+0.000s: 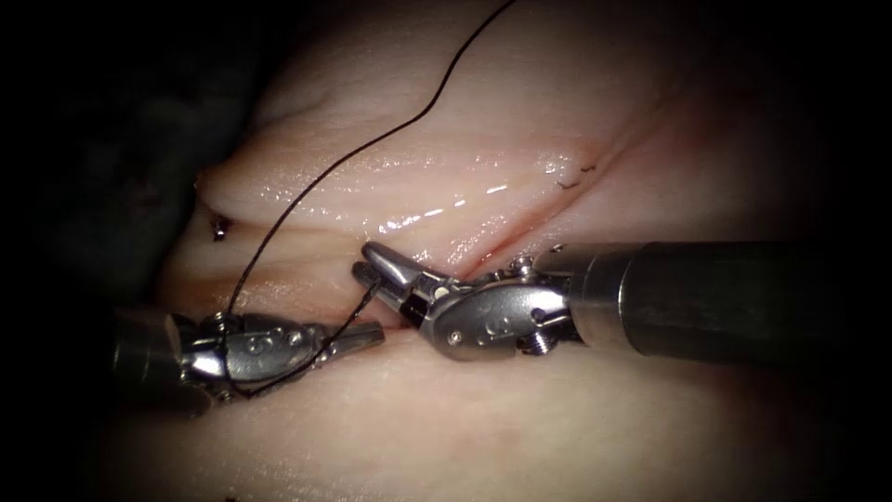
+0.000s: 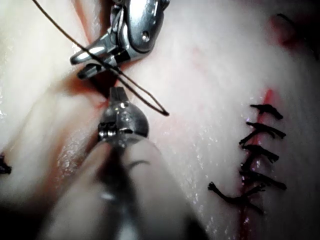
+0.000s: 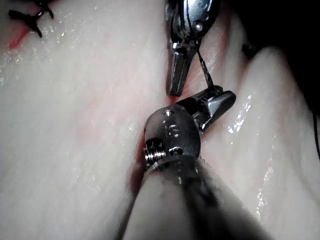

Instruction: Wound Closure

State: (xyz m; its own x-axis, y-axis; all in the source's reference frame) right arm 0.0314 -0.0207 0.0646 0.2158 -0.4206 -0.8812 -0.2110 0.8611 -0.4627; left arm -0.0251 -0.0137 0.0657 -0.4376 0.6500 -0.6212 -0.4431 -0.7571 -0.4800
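Observation:
The tissue (image 1: 557, 418) has a cut (image 1: 548, 209) running from upper right down to the middle. My right tool (image 1: 362, 260) reaches in over the cut, its jaws open around the dark thread (image 1: 372, 149) close to its short end. From there the thread loops back around the shaft of my left tool (image 1: 367, 336) and rises away to the top. The left tool lies on the left side of the cut, jaws shut and holding nothing. The right wrist view shows the right tool (image 3: 225, 100) open around thread beside the left tool (image 3: 175, 87). The left wrist view shows the left tool (image 2: 118, 94) below the right tool (image 2: 82, 66).
Small dark thread ends (image 1: 574, 177) sit along the upper part of the cut. A row of finished stitches (image 2: 260, 150) crosses a reddened line. A fold of tissue (image 1: 307, 186) rises behind the tools, with a dark spot (image 1: 220, 226) at its left end.

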